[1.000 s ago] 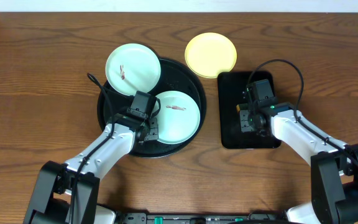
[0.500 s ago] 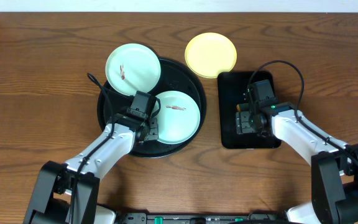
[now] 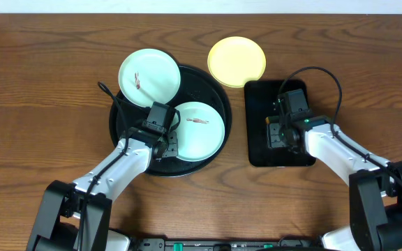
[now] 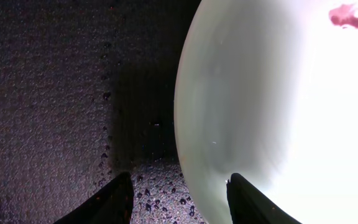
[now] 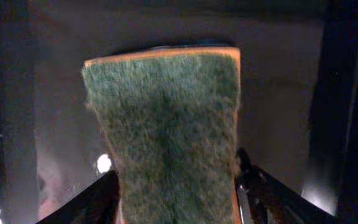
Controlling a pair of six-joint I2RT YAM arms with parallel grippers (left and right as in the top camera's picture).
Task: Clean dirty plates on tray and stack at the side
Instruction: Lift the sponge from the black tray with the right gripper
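Note:
The round black tray (image 3: 202,89) holds a mint-green plate (image 3: 202,129) with a reddish smear. A second smeared mint plate (image 3: 149,75) overlaps the tray's back-left rim. The yellow plate (image 3: 236,61) lies on the table behind the tray's right side. My left gripper (image 3: 167,144) is open at the left edge of the plate in the tray. In the left wrist view, the gripper (image 4: 179,199) straddles that plate's rim (image 4: 272,112), with one finger over the tray (image 4: 55,93). My right gripper (image 3: 276,134) is shut on a green sponge (image 5: 166,137).
A smaller black rectangular tray (image 3: 260,104) lies right of the round tray, under my right gripper. The brown wooden table (image 3: 47,104) extends to both sides. A pale wall edge runs along the back.
The right gripper shifted very slightly over the rectangular tray and back. The left arm and the plates have not moved.

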